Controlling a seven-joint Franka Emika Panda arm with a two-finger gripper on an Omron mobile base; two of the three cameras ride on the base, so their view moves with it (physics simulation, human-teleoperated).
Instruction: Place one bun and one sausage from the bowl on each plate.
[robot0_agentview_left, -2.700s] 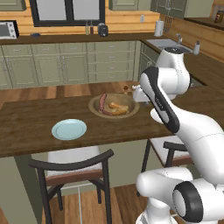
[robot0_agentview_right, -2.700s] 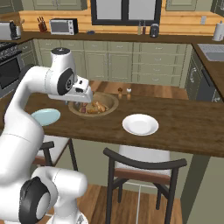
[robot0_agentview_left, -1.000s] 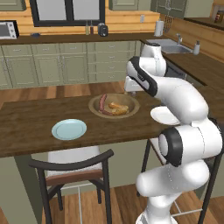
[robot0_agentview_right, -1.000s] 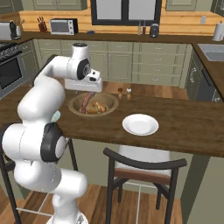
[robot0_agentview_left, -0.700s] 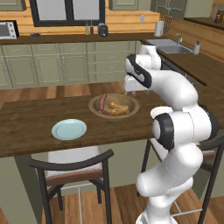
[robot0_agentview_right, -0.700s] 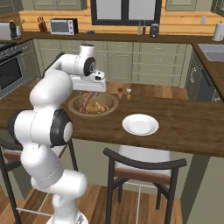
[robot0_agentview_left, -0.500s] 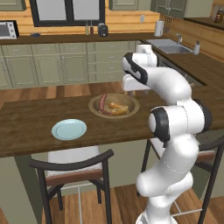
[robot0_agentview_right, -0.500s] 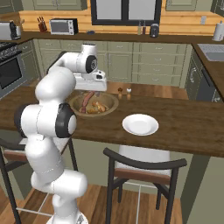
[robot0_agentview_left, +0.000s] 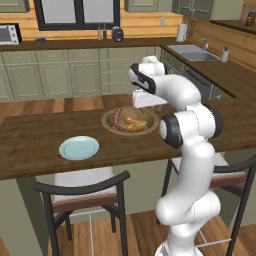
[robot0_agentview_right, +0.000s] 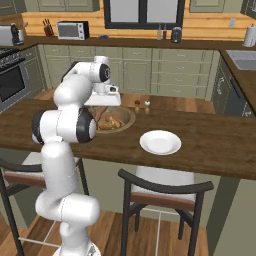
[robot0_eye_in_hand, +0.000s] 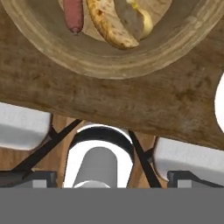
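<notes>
Bowl (robot0_agentview_left: 130, 121) holding two sausages and two buns (overlapping), two plates bare, end effector (robot0_agentview_left: 149, 98) grip unreadable.

Tan wood-grain bowl (robot0_agentview_left: 130, 121) seen on dark brown grained counter (robot0_agentview_left: 35, 147). Reddish-brown sausage (robot0_agentview_left: 117, 116) and golden-orange bun (robot0_agentview_left: 135, 121) seen in bowl; in hand view bun (robot0_eye_in_hand: 109, 26) speckled with darker brown toasting, sausage (robot0_eye_in_hand: 73, 15) pinkish red. Light blue plate (robot0_agentview_left: 79, 148) and white plate (robot0_agentview_right: 160, 142) noted. Arm rendered white with dark joints. Sage-green cabinets (robot0_agentview_right: 180, 70) set under light wood wall. Stools (robot0_agentview_right: 162, 192) black-framed, white seat pads.
</notes>
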